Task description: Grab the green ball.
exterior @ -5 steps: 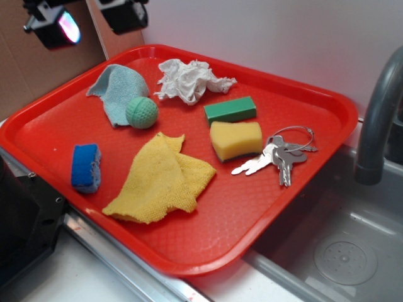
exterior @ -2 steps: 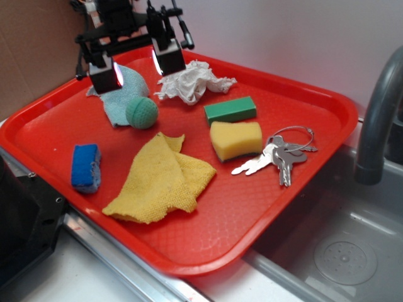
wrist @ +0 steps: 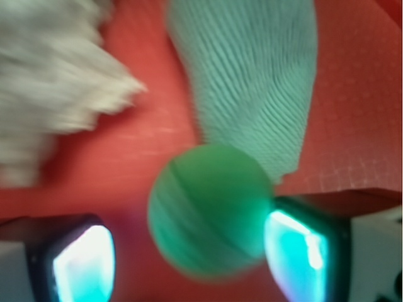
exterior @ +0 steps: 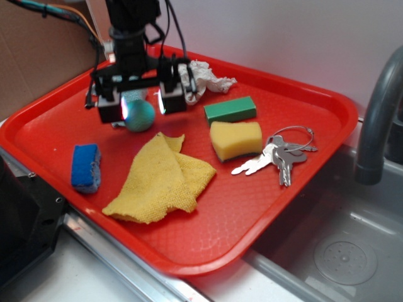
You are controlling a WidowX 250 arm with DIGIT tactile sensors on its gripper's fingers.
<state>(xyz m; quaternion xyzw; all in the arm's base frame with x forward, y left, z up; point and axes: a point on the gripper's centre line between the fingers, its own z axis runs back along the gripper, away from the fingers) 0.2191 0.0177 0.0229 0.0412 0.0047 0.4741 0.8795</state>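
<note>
A glossy red plastic tray [exterior: 296, 163] with a raised rim and fine pebbled floor fills most of the frame. A crumpled yellow woven cloth [exterior: 162, 181] lies at lower centre. The black gripper [exterior: 140, 100] sits in the upper left, jaws spread wide with one finger either side of the green ball [exterior: 140, 116], not closed on it. In the blurred wrist view the ball [wrist: 211, 211] is a round teal-green sphere between the glowing pads [wrist: 296, 255], a ribbed light blue-green cloth [wrist: 252, 82] behind it. A rounded yellow sponge [exterior: 235, 139] and green rectangular block [exterior: 230, 110] lie mid-frame, metal keys [exterior: 277, 157] to the right, a blue sponge [exterior: 85, 167] at the left. Bare tray floor lies open along the lower right.
</note>
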